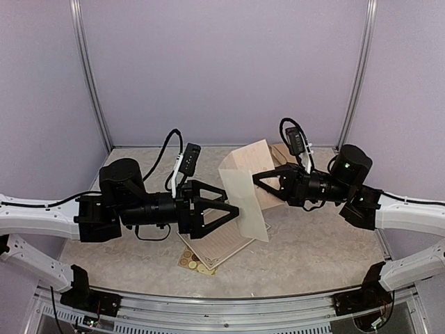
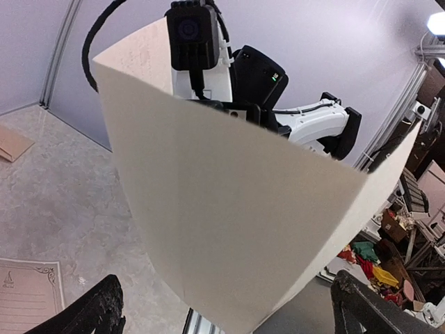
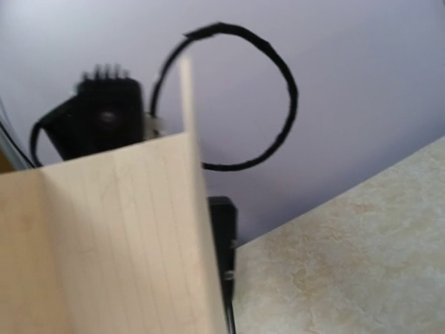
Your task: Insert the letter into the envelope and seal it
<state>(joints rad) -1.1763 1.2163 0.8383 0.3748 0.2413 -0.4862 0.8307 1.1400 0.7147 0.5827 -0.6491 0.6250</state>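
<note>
Right gripper [image 1: 256,177] hides most of the tan envelope [image 1: 281,153], lying on the table [image 1: 313,250] behind it, its inside unseen; its jaws are pressed together on the letter [image 1: 245,202], held upright in the air between both arms. Left gripper [image 1: 232,206] is spread wide around the letter's plain white back; whether it touches cannot be told. Creased into standing panels, the sheet shows ruled lines on its inner face
</note>
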